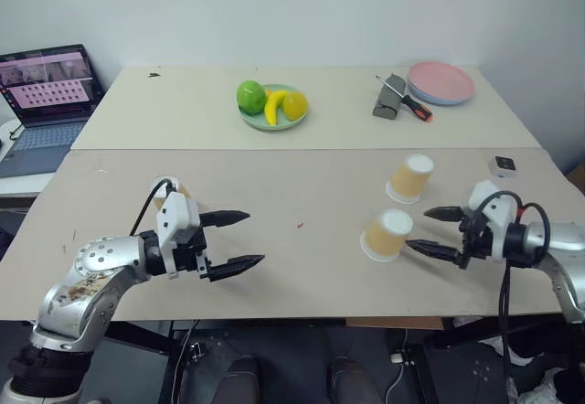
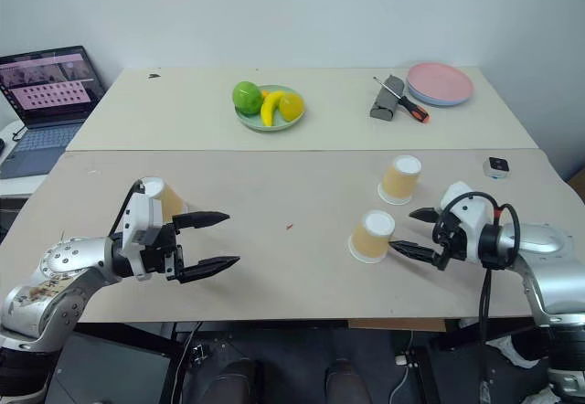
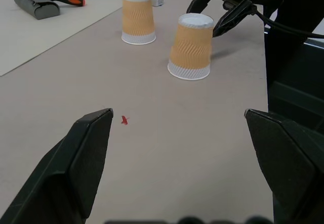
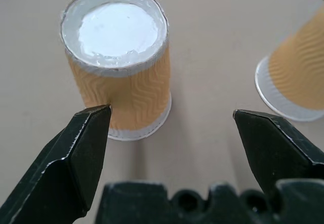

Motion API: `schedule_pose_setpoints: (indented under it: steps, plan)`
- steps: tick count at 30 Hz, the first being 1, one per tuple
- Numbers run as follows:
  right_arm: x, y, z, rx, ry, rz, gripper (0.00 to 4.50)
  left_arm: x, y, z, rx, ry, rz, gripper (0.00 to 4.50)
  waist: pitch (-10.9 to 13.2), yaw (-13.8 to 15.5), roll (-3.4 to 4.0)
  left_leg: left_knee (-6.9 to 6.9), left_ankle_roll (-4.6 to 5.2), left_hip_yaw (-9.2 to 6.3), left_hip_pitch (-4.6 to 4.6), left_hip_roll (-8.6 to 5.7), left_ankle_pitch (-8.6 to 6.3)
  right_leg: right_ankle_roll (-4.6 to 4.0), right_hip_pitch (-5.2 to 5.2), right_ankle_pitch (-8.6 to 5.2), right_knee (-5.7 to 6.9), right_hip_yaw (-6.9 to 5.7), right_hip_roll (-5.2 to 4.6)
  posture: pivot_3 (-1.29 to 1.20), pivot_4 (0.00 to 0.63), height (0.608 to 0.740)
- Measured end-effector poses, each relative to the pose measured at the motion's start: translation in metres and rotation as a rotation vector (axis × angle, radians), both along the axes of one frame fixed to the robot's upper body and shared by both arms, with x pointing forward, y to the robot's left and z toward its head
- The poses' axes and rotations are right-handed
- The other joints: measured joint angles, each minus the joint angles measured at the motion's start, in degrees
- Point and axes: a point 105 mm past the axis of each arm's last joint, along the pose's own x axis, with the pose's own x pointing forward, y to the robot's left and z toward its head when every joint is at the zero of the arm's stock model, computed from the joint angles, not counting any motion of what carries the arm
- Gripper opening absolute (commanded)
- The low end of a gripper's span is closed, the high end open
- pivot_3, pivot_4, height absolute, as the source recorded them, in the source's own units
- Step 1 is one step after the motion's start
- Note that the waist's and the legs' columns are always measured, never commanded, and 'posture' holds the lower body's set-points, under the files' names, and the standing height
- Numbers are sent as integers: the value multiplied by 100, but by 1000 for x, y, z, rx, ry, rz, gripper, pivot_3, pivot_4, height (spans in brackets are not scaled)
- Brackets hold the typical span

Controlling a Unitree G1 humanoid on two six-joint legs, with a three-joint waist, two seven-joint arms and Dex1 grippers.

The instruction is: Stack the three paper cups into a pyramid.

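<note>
Two ribbed tan paper cups are standing upside down on the pale desk — the nearer cup is sitting just beside the right end effector, whose black tapered fingers are spreading wide, released. The farther cup is standing apart behind it. A third cup is sitting behind the left end effector, also gaping, gripping nothing.

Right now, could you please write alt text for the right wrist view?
The open right gripper faces an upside-down paper cup on the tan table, not touching it. A second cup stands beside it.
</note>
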Motion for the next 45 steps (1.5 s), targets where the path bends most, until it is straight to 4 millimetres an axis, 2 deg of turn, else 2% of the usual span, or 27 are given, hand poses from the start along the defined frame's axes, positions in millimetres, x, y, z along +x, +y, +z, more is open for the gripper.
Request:
schedule_pose_setpoints:
  steps: [13,19,27,32,35,38,45]
  plan:
    - [-10,22,8,28,23,104,4500,3,4,5,7,-12,20,4443,0,-4,0,0,0,0,2,1,0,0,0,0,2,-1,1,0,150,740]
    - [-3,36,9,37,8,123,4500,4,4,7,6,-17,30,4443,0,-45,0,0,0,-2,2,1,0,0,-1,0,6,-2,1,0,150,740]
    - [4,40,0,38,26,112,4500,6,6,6,7,-5,50,4443,0,-45,-1,0,0,-2,1,1,0,0,-3,0,7,-1,1,0,150,740]
    - [8,42,3,42,18,114,4500,7,6,6,7,-6,55,4443,0,-47,0,0,0,-2,2,1,0,0,-4,0,9,-1,1,0,150,740]
    - [8,42,3,39,16,114,3807,7,6,6,7,-9,59,4500,0,-47,0,0,0,-2,0,0,0,0,-4,0,8,-1,1,0,150,740]
    - [8,42,3,39,17,115,2892,7,6,7,7,-10,59,4500,0,-47,0,0,0,-2,1,1,0,0,-4,0,9,-1,1,0,150,740]
    - [10,47,5,44,5,123,2892,6,5,7,9,-13,58,4500,0,-52,0,0,0,-2,1,0,0,0,-4,0,10,-1,1,0,150,740]
